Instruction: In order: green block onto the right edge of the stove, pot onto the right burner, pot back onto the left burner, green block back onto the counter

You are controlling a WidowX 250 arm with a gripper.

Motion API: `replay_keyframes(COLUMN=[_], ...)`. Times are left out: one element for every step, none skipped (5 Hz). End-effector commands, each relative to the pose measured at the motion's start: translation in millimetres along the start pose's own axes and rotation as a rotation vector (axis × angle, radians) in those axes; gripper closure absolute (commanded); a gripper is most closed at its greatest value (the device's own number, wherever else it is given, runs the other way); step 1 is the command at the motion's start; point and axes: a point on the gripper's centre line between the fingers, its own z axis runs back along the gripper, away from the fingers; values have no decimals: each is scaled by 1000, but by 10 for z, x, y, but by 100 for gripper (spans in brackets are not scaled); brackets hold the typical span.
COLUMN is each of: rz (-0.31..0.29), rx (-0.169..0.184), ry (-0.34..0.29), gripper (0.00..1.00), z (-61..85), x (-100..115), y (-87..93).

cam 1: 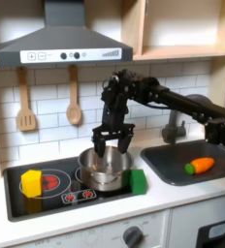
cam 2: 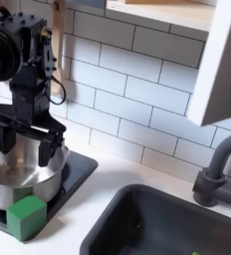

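Green block (cam 1: 138,180) is sitting on the stove's (cam 1: 47,199) edge at 3 o'clock — step one looks done. Steel pot (cam 1: 105,167) is resting on the first exterior view's right burner; claw (cam 1: 112,145) is open at its rim. Return moves are remaining.

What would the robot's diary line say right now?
gripper: over pot rim, open | pot: on stove | green block: stove's right edge | carrot: in sink

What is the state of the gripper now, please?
Gripper: lowered at the pot, fingers inside its rim; it is open, not gripping.
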Motion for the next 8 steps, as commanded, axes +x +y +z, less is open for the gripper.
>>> replay_keyframes(rz=[-14,-19,-56,-87,-113,-109,-102,-77], rx=[-23,-34,-34,-35,-31,-19,5,52], ry=[16,12,-10,7,19,45,52,35], gripper=[0,0,0,0,0,0,0,0], z=[139,243,359,349,355,339,343,368], x=[-71,-211,-328,-480,-645,-815,-911,-966], y=[-98,-163,-299,-394,-462,-464,-446,-385])
